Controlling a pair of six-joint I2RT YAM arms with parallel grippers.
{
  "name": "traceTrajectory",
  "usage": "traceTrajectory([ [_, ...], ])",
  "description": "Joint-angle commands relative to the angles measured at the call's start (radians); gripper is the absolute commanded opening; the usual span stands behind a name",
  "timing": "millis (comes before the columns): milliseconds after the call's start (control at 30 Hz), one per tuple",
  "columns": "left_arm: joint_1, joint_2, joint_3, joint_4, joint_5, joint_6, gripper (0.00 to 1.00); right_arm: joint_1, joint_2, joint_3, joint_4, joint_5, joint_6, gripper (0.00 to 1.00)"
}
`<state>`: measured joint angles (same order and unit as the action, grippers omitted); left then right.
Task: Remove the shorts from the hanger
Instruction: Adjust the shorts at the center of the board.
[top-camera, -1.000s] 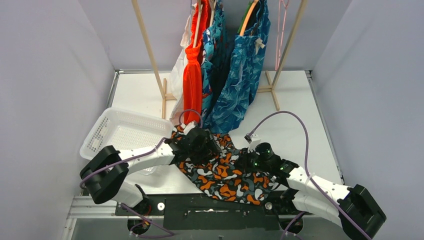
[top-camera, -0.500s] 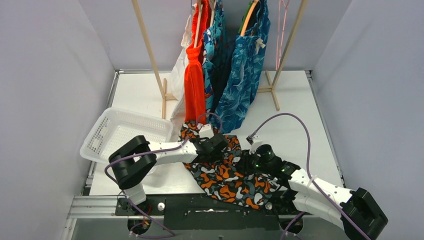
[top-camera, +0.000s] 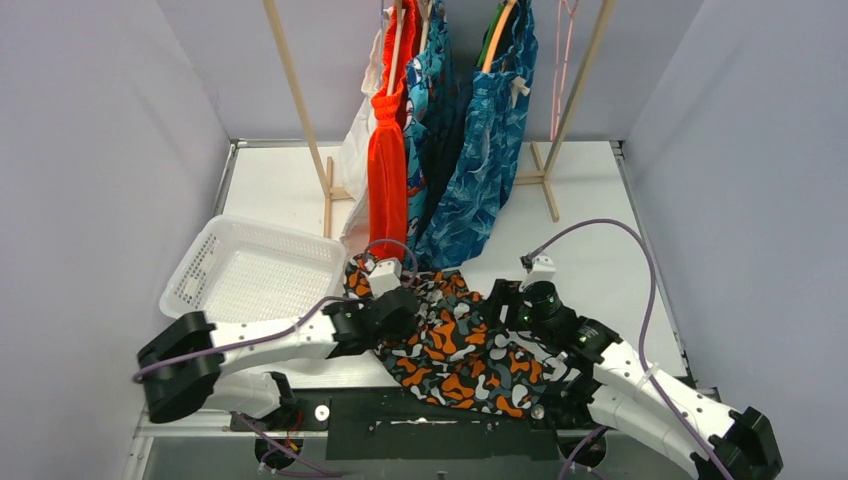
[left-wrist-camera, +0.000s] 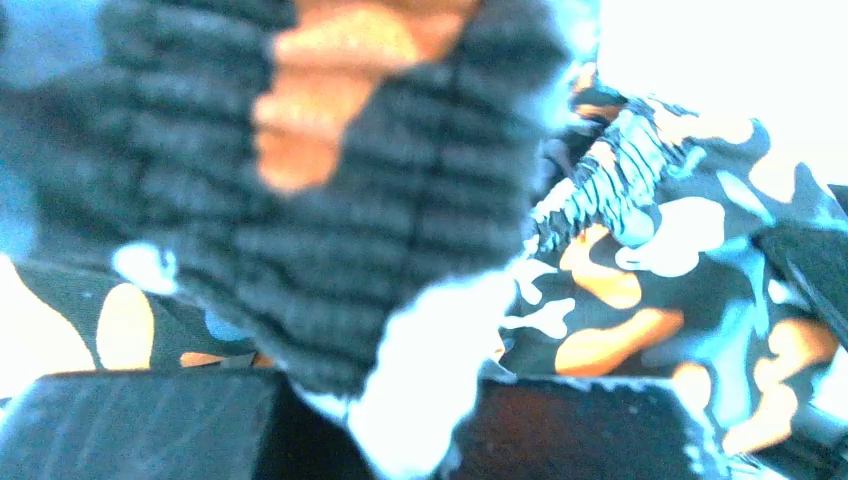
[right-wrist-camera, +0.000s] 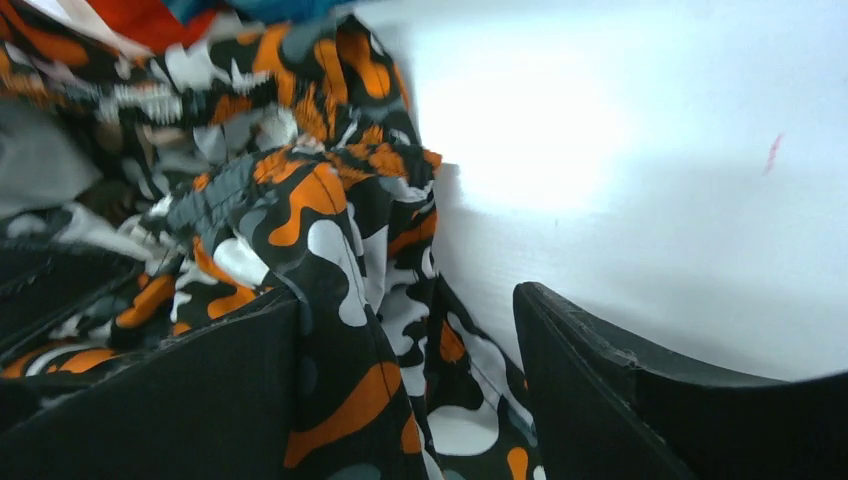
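Swapping grips: the left gripper (top-camera: 392, 312) has just pinched the camouflage shorts' (top-camera: 455, 365) waistband, the right gripper (right-wrist-camera: 405, 300) has spread wide; they lie at the tabletop's (top-camera: 590, 230) near edge, likely bound for the white basket (top-camera: 280, 235).

White slatted plastic basket (top-camera: 200, 262) sits on the left of the white desk (top-camera: 600, 220), just beside the left foot of a wooden clothes rack (top-camera: 299, 100) that stands at the back with slanted poles. Plain grey walls (top-camera: 100, 150) close in three sides, a metal rail (top-camera: 190, 415) runs along the near edge, and a small pink mark (right-wrist-camera: 772, 152) shows on the desk top.
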<state>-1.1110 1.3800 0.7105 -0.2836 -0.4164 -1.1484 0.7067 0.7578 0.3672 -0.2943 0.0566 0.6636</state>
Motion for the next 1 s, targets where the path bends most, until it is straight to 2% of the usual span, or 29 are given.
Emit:
traceTrajectory([
  [0,0.007,-0.181,-0.109,0.179,0.011,0.101,0.0,-0.06,-0.047,0.071,0.03,0.052,0.014,0.75],
  [167,0.019,-0.189,-0.127,0.119,0.063,0.117,0.0,-0.232,0.1,0.114,0.166,-0.338,0.03,0.85],
  [267,0.023,-0.149,-0.134,0.138,0.105,0.113,0.0,-0.274,0.226,0.148,0.239,-0.43,0.028,0.92],
  [433,0.027,-0.076,-0.123,0.207,0.158,0.082,0.01,-0.286,0.472,0.238,0.333,-0.652,0.011,0.94],
  [567,0.042,-0.042,-0.108,0.264,0.186,0.064,0.11,-0.259,0.619,0.273,0.375,-0.742,0.008,0.92],
  [700,0.081,-0.025,-0.092,0.31,0.24,0.071,0.24,-0.197,0.682,0.282,0.387,-0.761,-0.026,0.8],
  [733,0.091,-0.021,-0.089,0.316,0.252,0.072,0.3,-0.177,0.685,0.283,0.389,-0.757,-0.034,0.76],
  [833,0.121,-0.014,-0.094,0.343,0.29,0.064,0.4,-0.123,0.675,0.265,0.404,-0.74,-0.047,0.59],
  [867,0.128,-0.013,-0.097,0.352,0.305,0.058,0.43,-0.118,0.663,0.249,0.416,-0.728,-0.042,0.51],
  [967,0.143,-0.018,-0.105,0.373,0.312,0.03,0.54,-0.123,0.603,0.182,0.461,-0.696,-0.015,0.35],
])
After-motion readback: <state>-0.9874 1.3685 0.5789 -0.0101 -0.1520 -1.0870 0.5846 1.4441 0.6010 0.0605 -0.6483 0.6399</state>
